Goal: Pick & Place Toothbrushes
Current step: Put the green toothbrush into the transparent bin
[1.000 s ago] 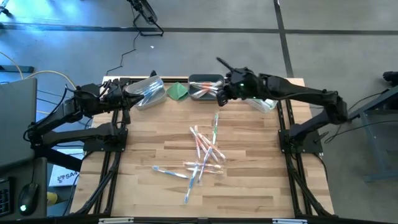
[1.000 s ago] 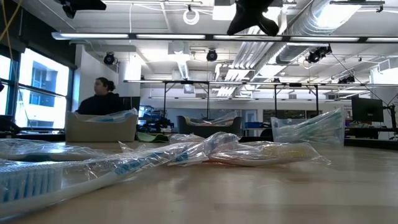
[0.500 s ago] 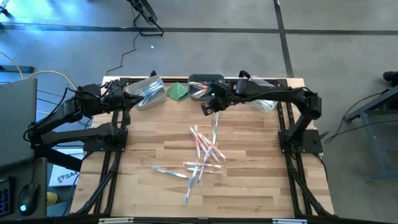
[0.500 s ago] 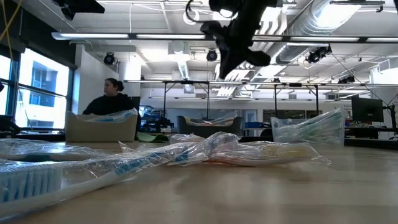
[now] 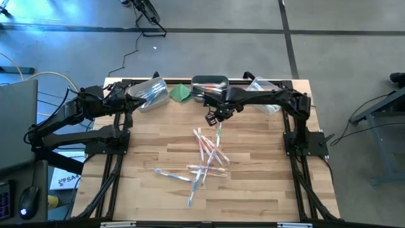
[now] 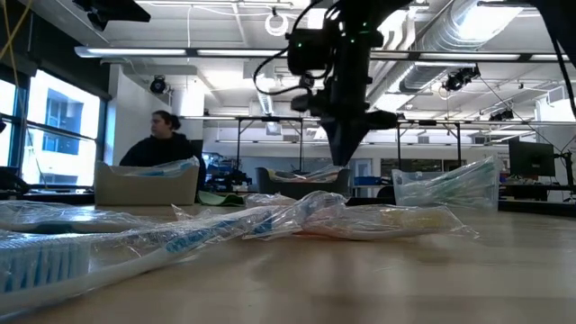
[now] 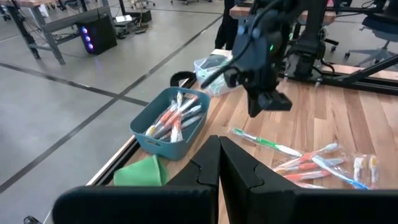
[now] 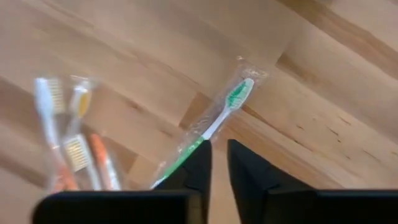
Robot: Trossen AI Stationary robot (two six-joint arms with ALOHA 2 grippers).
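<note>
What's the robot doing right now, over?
Right gripper empty, slightly parted, above the green toothbrush. Left gripper shut, parked by the table's back-left corner. Toothbrush pile on the table. Nothing in the way.

We can read no text, label, brand or number on anything here. The wrapped toothbrushes (image 5: 206, 156) on the table (image 5: 152, 139) carry no print that we can make out, and neither do the bins at the far edge. A pale sheet (image 5: 64, 180) beside the table on the left bears dark marks, too small for us to read.
</note>
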